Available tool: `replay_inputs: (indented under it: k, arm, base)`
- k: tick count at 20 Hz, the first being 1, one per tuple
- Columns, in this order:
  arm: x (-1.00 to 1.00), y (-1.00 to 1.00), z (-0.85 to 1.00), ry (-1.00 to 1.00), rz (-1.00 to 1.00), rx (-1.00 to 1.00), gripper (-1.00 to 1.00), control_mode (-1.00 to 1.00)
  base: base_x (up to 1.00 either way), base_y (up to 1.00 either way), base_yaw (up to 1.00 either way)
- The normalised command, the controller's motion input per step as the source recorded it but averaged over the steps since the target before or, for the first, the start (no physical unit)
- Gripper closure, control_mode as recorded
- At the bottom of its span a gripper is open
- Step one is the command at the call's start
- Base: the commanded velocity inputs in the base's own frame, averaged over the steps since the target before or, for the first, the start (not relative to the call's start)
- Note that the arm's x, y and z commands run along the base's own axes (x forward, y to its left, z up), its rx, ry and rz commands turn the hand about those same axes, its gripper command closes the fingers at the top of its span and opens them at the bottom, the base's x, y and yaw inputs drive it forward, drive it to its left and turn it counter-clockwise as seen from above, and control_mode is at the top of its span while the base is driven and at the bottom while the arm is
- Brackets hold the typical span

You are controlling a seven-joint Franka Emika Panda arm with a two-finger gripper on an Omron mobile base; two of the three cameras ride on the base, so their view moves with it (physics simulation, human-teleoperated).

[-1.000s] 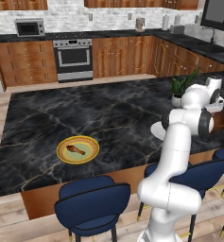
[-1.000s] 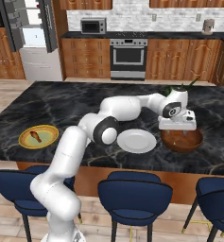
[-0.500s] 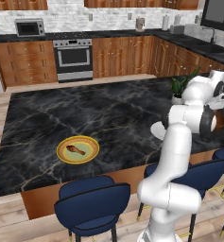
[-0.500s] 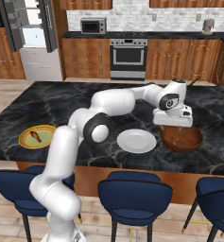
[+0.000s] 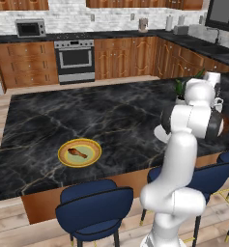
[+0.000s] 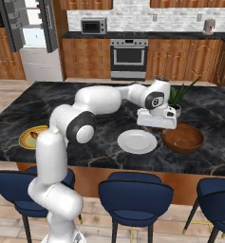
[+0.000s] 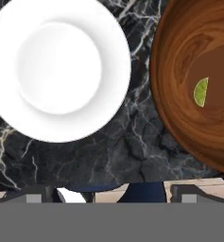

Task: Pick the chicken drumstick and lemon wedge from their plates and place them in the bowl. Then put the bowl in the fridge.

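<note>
Home kitchen, steel oven (image 5: 75, 59), wooden cabinets (image 6: 88, 59), perhaps marble island (image 5: 111, 120)

The lemon wedge (image 7: 201, 91) lies in the bowl (image 6: 182, 138). The bowl sits on the island counter (image 6: 95, 95), just beside a plate (image 6: 137, 141). Well apart from the bowl, the chicken drumstick (image 5: 78, 153) lies on another plate (image 5: 79, 153).

Plates: two, one white plate (image 6: 137, 141) and one yellow-rimmed plate (image 5: 79, 153)
Bowls: one wooden bowl (image 6: 182, 137)
Lemon wedges: one lemon wedge (image 7: 201, 92), in the bowl
Chicken drumsticks: one chicken drumstick (image 5: 78, 153), on the yellow-rimmed plate
Blue stools: three blue stools (image 6: 135, 196) in the right base view
Potted plants: one potted plant (image 6: 180, 96)
Ovens: one oven (image 5: 75, 60)
Microwaves: one microwave (image 5: 30, 28)
</note>
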Motion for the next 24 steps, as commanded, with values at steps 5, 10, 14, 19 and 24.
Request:
replay_inputs:
  k: [5, 10, 14, 19, 24]
  arm:
    - [-0.4, 0.9, -0.02, -0.01, 0.0, 0.0, -1.0, -1.0]
    - [-0.27, 0.94, -0.02, -0.06, 0.0, -0.02, -1.0, -1.0]
    - [-0.16, 0.94, 0.0, -0.04, 0.0, -0.02, -1.0, -1.0]
    - [-0.11, 0.94, 0.0, -0.03, 0.0, -0.02, -1.0, -1.0]
    - [-0.02, 0.94, 0.01, 0.01, 0.09, -0.02, -1.0, -1.0]
  base:
    - [0.0, 0.0, 0.0]
    - [0.0, 0.0, 0.0]
    - [0.0, 0.0, 0.0]
    - [0.0, 0.0, 0.0]
    - [0.0, 0.0, 0.0]
